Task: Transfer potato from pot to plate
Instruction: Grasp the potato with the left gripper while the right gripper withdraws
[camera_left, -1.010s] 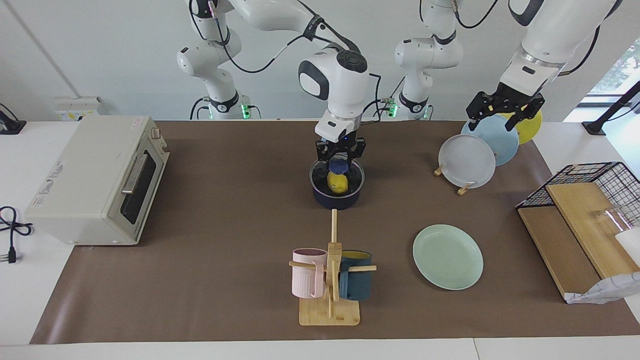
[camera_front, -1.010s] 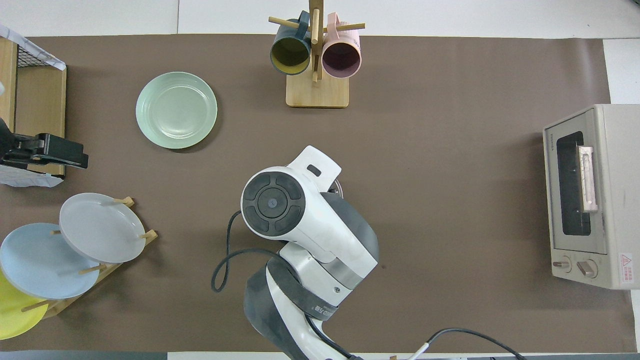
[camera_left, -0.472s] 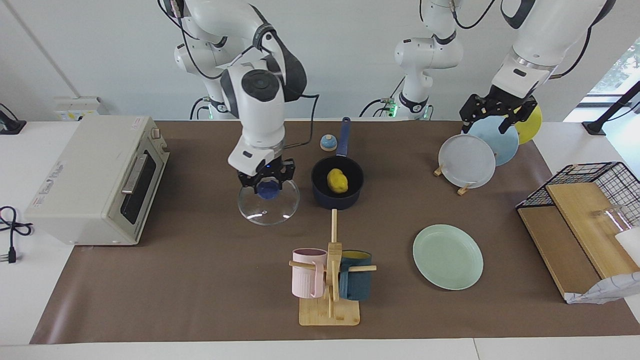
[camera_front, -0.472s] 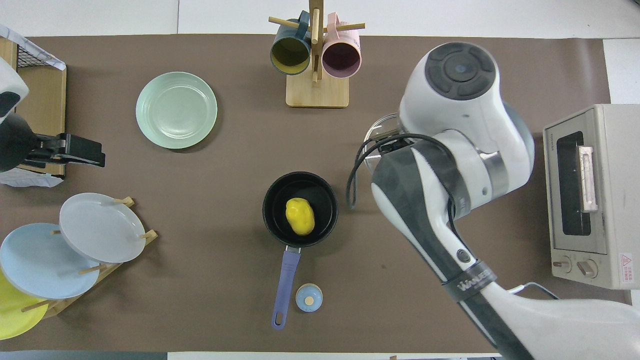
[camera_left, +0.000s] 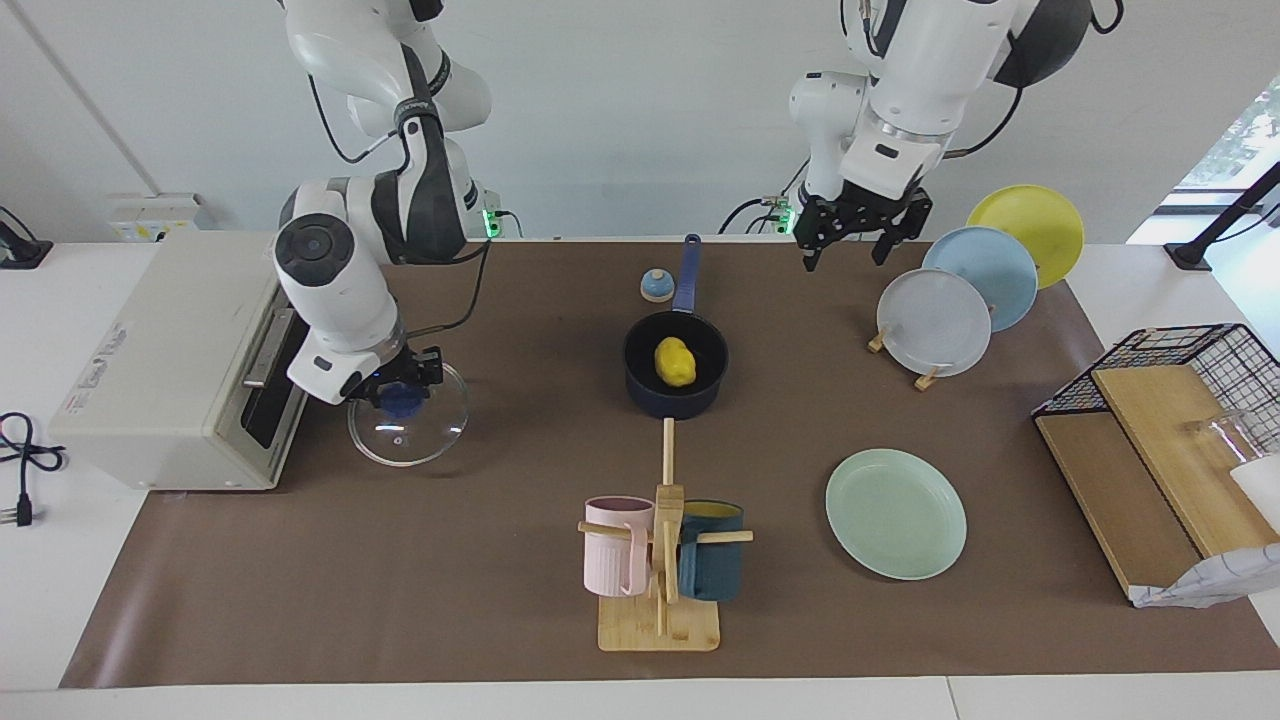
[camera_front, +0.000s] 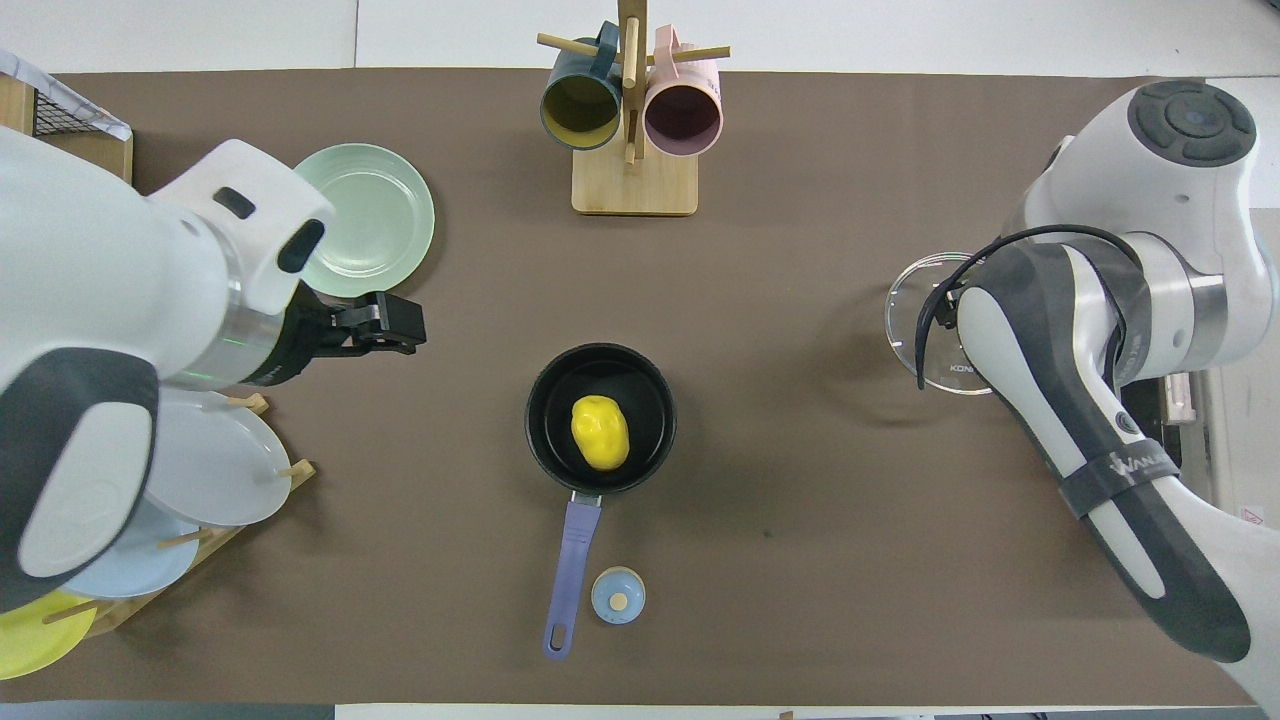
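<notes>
The yellow potato (camera_left: 675, 362) (camera_front: 600, 432) lies uncovered in the dark navy pot (camera_left: 672, 405) (camera_front: 640, 400), whose blue handle (camera_left: 686, 272) (camera_front: 572, 575) points toward the robots. The mint-green plate (camera_left: 895, 513) (camera_front: 370, 225) lies bare, farther from the robots, toward the left arm's end. My left gripper (camera_left: 858, 240) (camera_front: 400, 325) hangs open and holds nothing, over the mat between the pot's handle and the plate rack. My right gripper (camera_left: 402, 392) is shut on the blue knob of a glass lid (camera_left: 408, 430) (camera_front: 930, 325), low over the mat in front of the toaster oven.
A toaster oven (camera_left: 190, 360) stands at the right arm's end. A mug stand (camera_left: 660, 560) (camera_front: 632, 150) with a pink and a teal mug is farther out than the pot. A plate rack (camera_left: 935, 320), a wire basket (camera_left: 1180, 420) and a small blue round piece (camera_left: 656, 285) (camera_front: 618, 595) also stand here.
My right arm lifted the lid off the pot and carried it to the mat by the oven, which uncovered the potato. My left gripper swung from over the plate rack toward the pot.
</notes>
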